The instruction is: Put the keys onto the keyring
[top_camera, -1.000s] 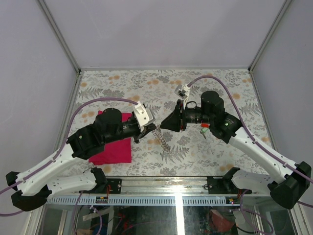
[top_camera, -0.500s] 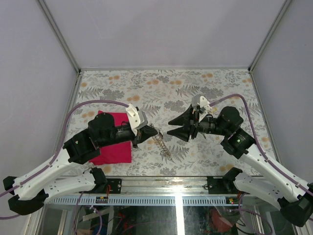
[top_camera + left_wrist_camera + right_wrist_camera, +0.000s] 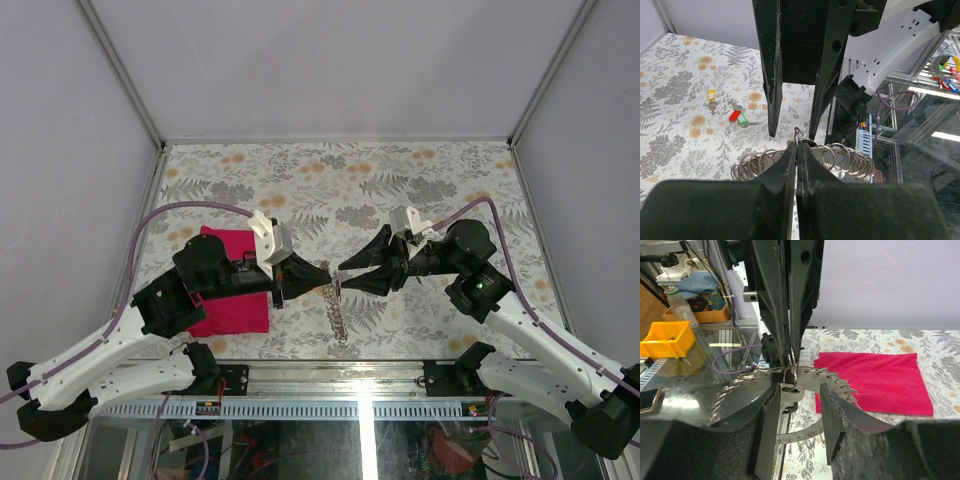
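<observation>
My left gripper (image 3: pixel 327 279) (image 3: pixel 798 145) is shut on a small split ring (image 3: pixel 797 134) at the top of the keyring (image 3: pixel 337 312), a curved silver strip carrying several rings (image 3: pixel 765 162), held off the table. My right gripper (image 3: pixel 346 273) (image 3: pixel 799 390) is open and faces the left one tip to tip. Its fingers (image 3: pixel 767 425) straddle that ring (image 3: pixel 791 365) and a small flat metal tab (image 3: pixel 792 390) hanging from it, without touching. The yellow key (image 3: pixel 711 95), red key (image 3: pixel 734 115) and green key (image 3: pixel 742 118) lie on the table beyond; the top view hides them under the right arm.
A magenta cloth (image 3: pixel 235 290) (image 3: pixel 870 380) lies flat under the left arm. The floral table (image 3: pixel 330 180) ends at a metal rail (image 3: pixel 340 375) at the front. Grey walls stand on three sides.
Both grippers moved toward each other and nearer the front edge. The right gripper opened around the ring. The keyring came along with the left gripper and now hangs from it.
</observation>
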Controlling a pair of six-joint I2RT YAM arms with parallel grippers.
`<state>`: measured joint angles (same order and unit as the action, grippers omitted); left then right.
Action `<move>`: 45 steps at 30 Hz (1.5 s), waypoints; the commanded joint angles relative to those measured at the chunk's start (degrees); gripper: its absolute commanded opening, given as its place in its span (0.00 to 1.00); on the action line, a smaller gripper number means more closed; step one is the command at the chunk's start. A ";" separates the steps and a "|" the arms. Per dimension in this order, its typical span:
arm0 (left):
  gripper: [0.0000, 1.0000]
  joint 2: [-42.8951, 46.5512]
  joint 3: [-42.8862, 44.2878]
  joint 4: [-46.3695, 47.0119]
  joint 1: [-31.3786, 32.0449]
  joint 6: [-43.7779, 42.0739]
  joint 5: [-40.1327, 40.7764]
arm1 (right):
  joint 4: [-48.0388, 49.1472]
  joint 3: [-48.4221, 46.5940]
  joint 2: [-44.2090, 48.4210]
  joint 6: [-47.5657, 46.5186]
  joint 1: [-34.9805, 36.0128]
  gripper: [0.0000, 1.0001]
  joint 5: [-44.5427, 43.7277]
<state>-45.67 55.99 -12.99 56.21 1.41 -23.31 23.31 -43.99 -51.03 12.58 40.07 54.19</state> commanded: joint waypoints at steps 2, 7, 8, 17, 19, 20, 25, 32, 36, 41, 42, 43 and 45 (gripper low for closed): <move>0.00 0.03 0.76 7.28 0.09 1.33 -2.13 | 3.85 -2.46 -0.44 0.96 -0.21 0.43 3.91; 0.00 -0.79 1.14 7.24 0.05 1.22 -2.65 | 4.58 -2.43 -0.24 1.16 -0.17 0.43 3.74; 0.00 -0.84 1.14 7.22 0.07 1.08 -2.67 | 4.83 -2.38 -0.08 1.27 -0.17 0.43 3.69; 0.00 -1.25 1.84 6.58 0.07 0.44 -2.40 | 4.83 -2.50 -0.17 1.29 -0.17 0.40 3.43; 0.00 -1.39 1.89 6.58 0.06 0.40 -2.50 | 4.88 -2.57 -0.69 1.37 -0.18 0.37 3.76; 0.00 -1.49 1.99 6.58 0.05 0.35 -2.47 | 5.09 -2.59 -0.99 1.56 -0.17 0.36 3.99; 0.00 -1.53 2.04 6.49 0.08 0.22 -2.47 | 6.31 -2.88 -2.22 2.71 -0.17 0.32 5.10; 0.00 -1.62 2.18 6.49 0.07 0.05 -2.17 | 6.43 -3.59 -3.29 3.60 -0.17 0.14 6.50; 0.00 -1.56 1.98 6.45 0.05 -0.05 -1.53 | 5.51 -4.28 -3.22 3.75 -0.17 0.00 6.82; 0.11 -1.01 1.29 6.49 0.07 0.09 -0.61 | -8.67 -8.02 -1.40 -4.72 -0.18 0.00 3.81; 0.16 -0.93 1.06 6.49 0.05 0.13 -0.41 | -12.49 -9.05 -1.03 -6.81 -0.17 0.00 2.78; 0.19 -0.76 0.74 6.49 0.09 0.24 -0.01 | -16.42 -10.26 -0.75 -8.95 -0.17 0.00 1.71; 0.26 -0.68 0.09 6.42 0.04 0.33 0.61 | -24.67 -12.93 -0.67 -13.16 -0.22 0.00 -0.52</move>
<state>-47.44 56.12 -11.53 56.21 1.72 -24.29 12.23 -50.37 -53.98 8.64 40.01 57.89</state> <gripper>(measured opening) 0.216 0.018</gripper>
